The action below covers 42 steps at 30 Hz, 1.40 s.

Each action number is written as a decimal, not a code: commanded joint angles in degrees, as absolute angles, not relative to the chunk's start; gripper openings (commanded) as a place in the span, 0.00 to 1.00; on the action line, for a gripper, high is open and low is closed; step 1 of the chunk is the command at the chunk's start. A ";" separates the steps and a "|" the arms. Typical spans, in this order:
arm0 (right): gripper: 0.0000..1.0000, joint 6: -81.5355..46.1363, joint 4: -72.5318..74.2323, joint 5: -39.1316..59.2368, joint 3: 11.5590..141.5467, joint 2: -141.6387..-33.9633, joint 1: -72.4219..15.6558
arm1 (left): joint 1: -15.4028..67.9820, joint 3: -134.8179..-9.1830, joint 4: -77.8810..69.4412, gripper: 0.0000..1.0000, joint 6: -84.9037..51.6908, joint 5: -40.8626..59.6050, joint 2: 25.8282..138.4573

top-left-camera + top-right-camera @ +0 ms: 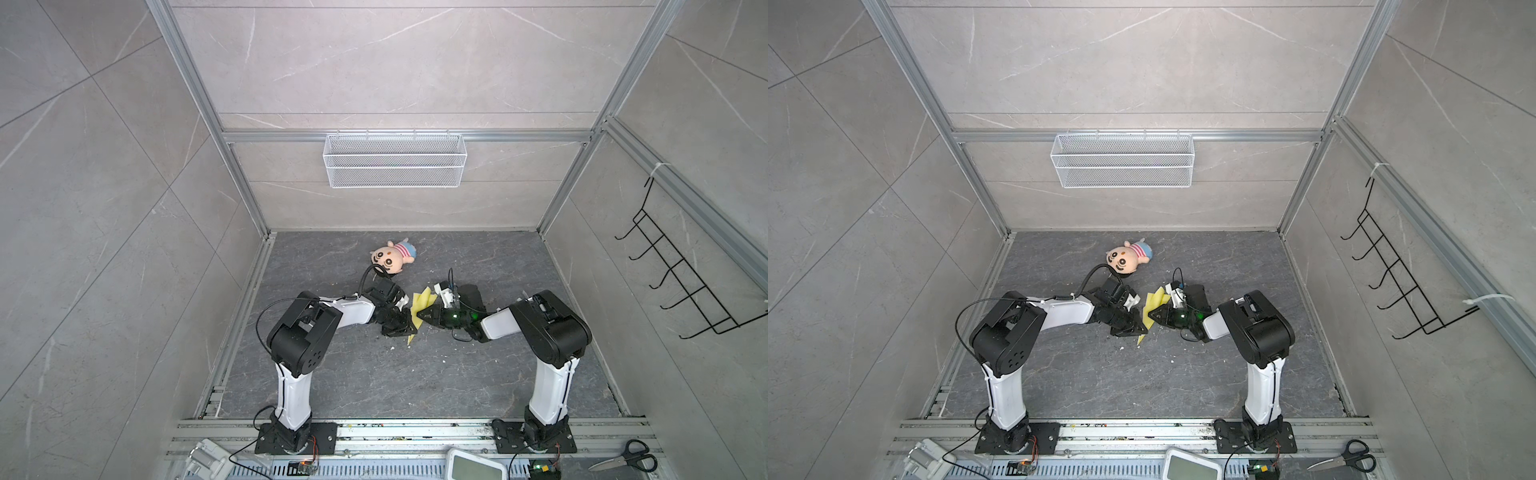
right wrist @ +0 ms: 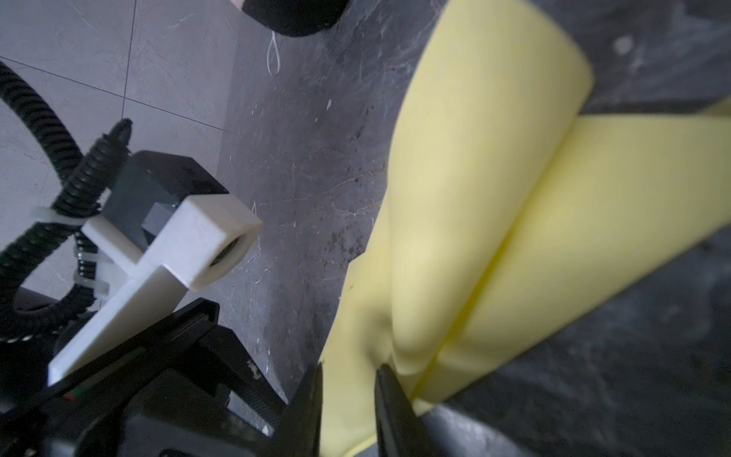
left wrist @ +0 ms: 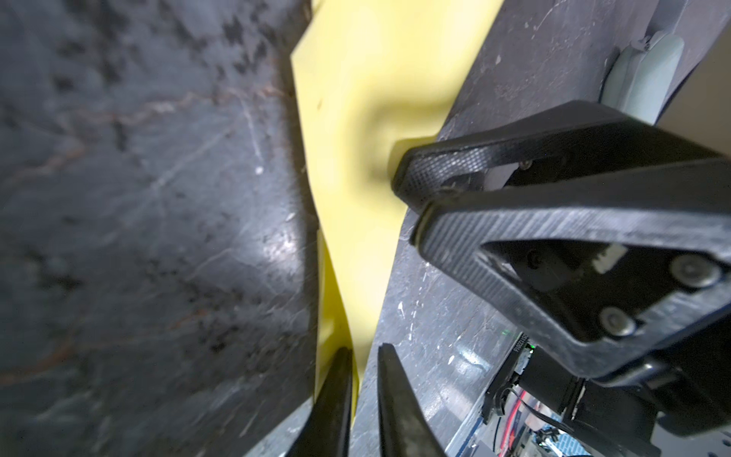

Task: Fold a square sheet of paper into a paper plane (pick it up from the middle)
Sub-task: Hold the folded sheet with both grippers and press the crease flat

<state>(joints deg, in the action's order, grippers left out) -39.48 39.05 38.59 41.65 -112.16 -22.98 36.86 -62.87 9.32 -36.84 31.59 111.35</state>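
Note:
The square sheet of paper (image 1: 420, 304) (image 1: 1153, 305) is folded into a slim, pointed yellow paper plane with a centre crease, and it lies along the dark floor between the two arms. My right gripper (image 1: 419, 314) (image 2: 348, 368) is part open at its middle, and paper (image 2: 474, 198) fills the space between the fingers. From the left wrist view the same fingers show apart at the paper (image 3: 356, 99). My left gripper (image 1: 410, 329) (image 3: 364, 350) sits at the narrow end with its jaws slightly apart. The paper's edge rests against one finger, and floor shows in the gap.
A plush doll (image 1: 390, 257) lies behind the grippers. A white wire basket (image 1: 395, 160) hangs on the back wall and a black hook rack (image 1: 685, 282) on the right wall. Scissors (image 1: 627, 457) and a white device (image 1: 478, 465) lie along the front rail.

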 commanded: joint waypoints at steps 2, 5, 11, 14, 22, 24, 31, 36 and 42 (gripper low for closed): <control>0.28 -40.03 33.89 33.23 41.66 -113.40 -22.95 | 36.65 -62.05 14.08 0.13 -35.21 27.97 109.71; 0.27 -40.01 33.60 33.14 41.66 -113.38 -22.96 | 36.65 -61.66 14.16 0.13 -35.32 27.46 108.93; 0.27 -39.67 32.29 32.71 41.89 -113.38 -22.94 | 36.72 -61.19 14.46 0.18 -34.06 26.84 106.40; 0.27 -39.59 31.78 32.67 41.92 -113.38 -22.94 | 36.83 -60.95 14.28 0.21 -33.23 27.09 105.51; 0.26 -39.49 31.20 32.37 42.01 -113.47 -22.93 | 36.91 -61.38 16.15 0.15 -32.62 24.96 106.63; 0.26 -39.49 31.20 32.43 42.01 -113.47 -22.96 | 36.87 -61.52 16.96 0.12 -32.61 23.88 106.70; 0.26 -39.39 30.94 32.26 42.01 -113.49 -22.97 | 37.09 -61.97 17.92 0.10 -32.51 23.33 107.49; 0.26 -39.46 30.78 32.29 42.19 -113.47 -22.95 | 37.35 -62.32 18.71 0.13 -31.67 24.33 106.40; 0.26 -39.38 30.32 32.01 42.28 -113.23 -23.01 | 36.83 -63.41 17.39 0.21 -32.05 25.91 102.09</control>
<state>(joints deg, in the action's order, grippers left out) -39.68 37.26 37.45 42.54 -112.12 -23.03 37.08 -61.80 16.75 -32.51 25.45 106.39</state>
